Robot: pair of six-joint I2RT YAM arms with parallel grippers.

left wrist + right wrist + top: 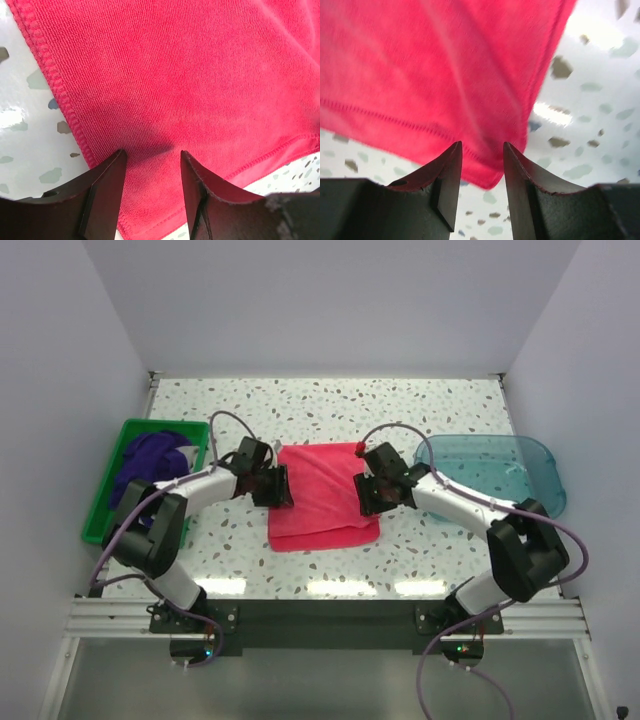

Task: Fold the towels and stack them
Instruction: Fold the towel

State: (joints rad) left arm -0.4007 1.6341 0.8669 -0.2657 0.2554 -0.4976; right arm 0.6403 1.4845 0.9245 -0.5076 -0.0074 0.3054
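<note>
The speckled counter (330,405) carries everything. Both arms rise from bases at 6 o'clock, bend at raised elbows and reach inward. The left arm (160,525) comes in from 9 o'clock, the right arm (520,550) from 3 o'clock. At 3 o'clock sits the translucent teal tray (535,455), with the speckle showing through it. At 9 o'clock, the green bin (105,510) holds bunched purple towels (150,460). Between them, at centre, the pink towel (320,495) lies flat and nearly square, sides running 12 to 6, with no clear long axis. The left fingers (107,190) stand partly apart over its 9 o'clock hem. The right fingers (447,170) stand narrowly apart over a corner on its 3 o'clock side.
</note>
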